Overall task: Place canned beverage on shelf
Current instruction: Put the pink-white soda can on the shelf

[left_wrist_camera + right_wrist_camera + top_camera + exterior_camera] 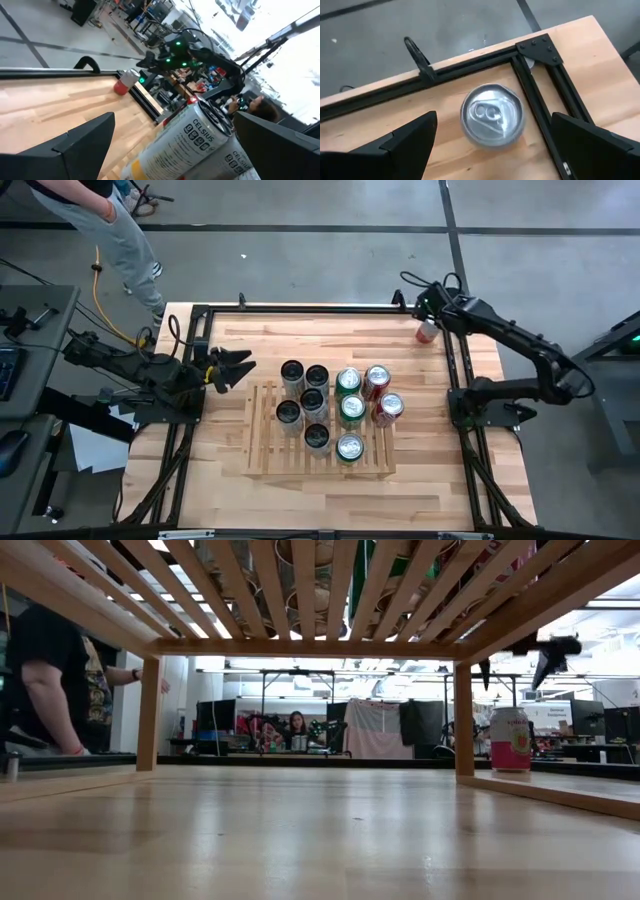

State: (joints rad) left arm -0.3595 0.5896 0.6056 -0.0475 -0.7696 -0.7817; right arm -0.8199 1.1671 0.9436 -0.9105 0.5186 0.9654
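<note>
One can (492, 116) stands upright on the counter (220, 480) near its far right corner, well apart from the shelf (262, 450). It sits directly below the right jaws (492, 142), which hang spread wide above it, not touching; the can's top shows between the two fingers. Ten other cans already stand on the shelf. At the counter's left side the left jaws (238, 367) are also wide open, empty, pointing toward the shelf.
</note>
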